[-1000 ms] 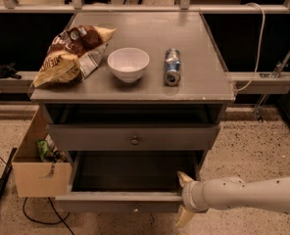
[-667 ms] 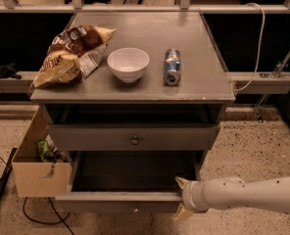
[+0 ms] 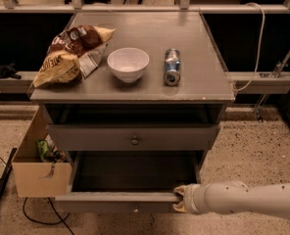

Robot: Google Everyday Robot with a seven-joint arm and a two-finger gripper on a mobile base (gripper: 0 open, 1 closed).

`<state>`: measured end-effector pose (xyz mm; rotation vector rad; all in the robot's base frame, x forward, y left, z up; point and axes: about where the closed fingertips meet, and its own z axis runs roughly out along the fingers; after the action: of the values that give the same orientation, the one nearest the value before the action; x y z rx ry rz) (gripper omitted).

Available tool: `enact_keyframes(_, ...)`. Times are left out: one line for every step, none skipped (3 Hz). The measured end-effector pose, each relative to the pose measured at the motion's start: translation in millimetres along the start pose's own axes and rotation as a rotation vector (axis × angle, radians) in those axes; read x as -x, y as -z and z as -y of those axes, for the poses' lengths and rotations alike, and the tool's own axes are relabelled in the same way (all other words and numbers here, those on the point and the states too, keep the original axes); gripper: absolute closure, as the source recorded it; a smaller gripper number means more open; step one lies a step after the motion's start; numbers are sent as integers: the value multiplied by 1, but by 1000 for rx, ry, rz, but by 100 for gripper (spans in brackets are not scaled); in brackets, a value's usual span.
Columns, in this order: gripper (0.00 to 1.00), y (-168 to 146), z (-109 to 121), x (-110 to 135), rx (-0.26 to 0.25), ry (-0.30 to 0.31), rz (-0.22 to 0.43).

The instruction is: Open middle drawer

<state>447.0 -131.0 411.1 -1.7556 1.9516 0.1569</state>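
The top drawer (image 3: 96, 137) is a wide grey front with a small round metal knob (image 3: 134, 140) at its centre, below a dark gap under the tabletop. Beneath it the middle drawer (image 3: 110, 202) stands pulled out, its dark inside showing. My gripper (image 3: 180, 199) sits at the right end of the middle drawer's front rim, low and to the right of the top drawer's knob. The white arm (image 3: 248, 200) reaches in from the right edge.
On the grey tabletop (image 3: 194, 82) lie a chip bag (image 3: 69, 55), a white bowl (image 3: 128, 64) and a can on its side (image 3: 172, 66). A cardboard box (image 3: 37, 173) with packets stands on the floor at the cabinet's left. Cables lie at the lower left.
My gripper has shifted slightly left and down along the middle drawer's front rim. The drawers and the things on the tabletop have not moved.
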Motion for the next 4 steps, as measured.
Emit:
enact_keyframes(89,20,-44,0,21,19,29)
enact_keyframes(100,25,-44,2,21,17,31)
enact_keyframes(100,26,-44,3,21,17,31)
enact_keyframes(85,26,-44,3,21,17,31)
